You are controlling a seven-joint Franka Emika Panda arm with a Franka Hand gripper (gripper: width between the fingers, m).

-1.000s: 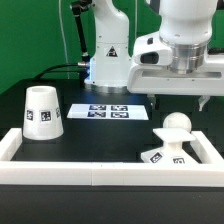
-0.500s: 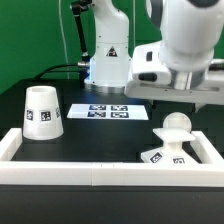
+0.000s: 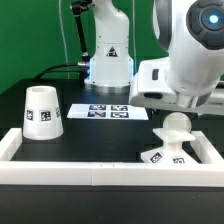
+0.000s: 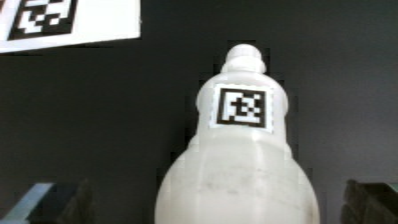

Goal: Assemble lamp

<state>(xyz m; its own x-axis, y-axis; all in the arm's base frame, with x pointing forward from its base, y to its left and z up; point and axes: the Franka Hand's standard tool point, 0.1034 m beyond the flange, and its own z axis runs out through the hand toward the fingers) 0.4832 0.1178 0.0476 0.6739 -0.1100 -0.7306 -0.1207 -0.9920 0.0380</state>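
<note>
Step in hand, by my read: bulb-into-base. The bulb (image 3: 177,124) lies on its side behind the small square tagged base (image 3: 160,152), on the bench at the exterior view's right, just inside the white rail frame (image 3: 20,160). It is not seated or twisted home yet.

The arm hangs right over that pair. In the wrist view the gripper (image 4: 210,205) looks down on the lying bulb's side. The fingers (image 4: 50,200) show dimly at either edge, spread wide w/ the bulb between them and a dark gap each side, so released and holding nothing.

The shade (image 3: 40,110) stands alone at the exterior view's left, narrow end up and well apart from bulb and base. It is not on yet. The marker board (image 3: 108,110) lies flat between the two groups, further back.

So none of the three parts are together, w/ bulb and shade left to fit.

Next move, as I judge it:
- To fit the bulb, come down centred, close on its sides, stand it in the base and twist w/o tipping the base.
- After that, lift clear, cross to the shade and grip its wall. It then has to go over the bulb square, w/o knocking it.
</note>
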